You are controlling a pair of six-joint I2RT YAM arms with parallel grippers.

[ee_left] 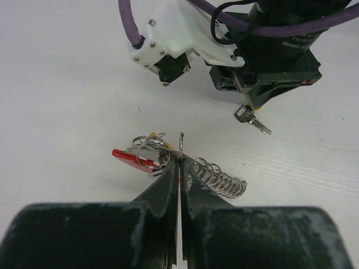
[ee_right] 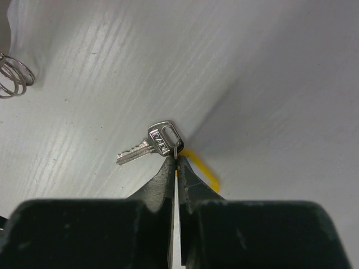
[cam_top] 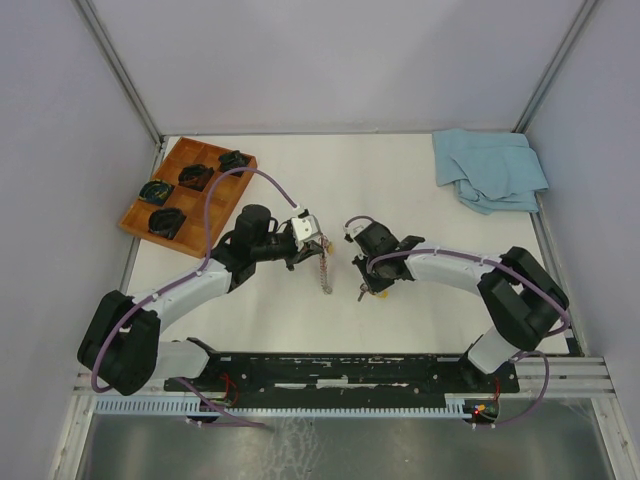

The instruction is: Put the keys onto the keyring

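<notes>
Keyring (ee_left: 162, 147) pinched upright in left gripper (ee_left: 179, 162) for threading; right gripper (ee_right: 175, 159), at three o'clock, pinches key (ee_right: 152, 144), seemingly by head.

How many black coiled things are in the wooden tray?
4 black coils, all in the wooden tray, far left: one at its back corner, one mid-tray, one on its left side, one at its near end. None seem hidden.
</notes>
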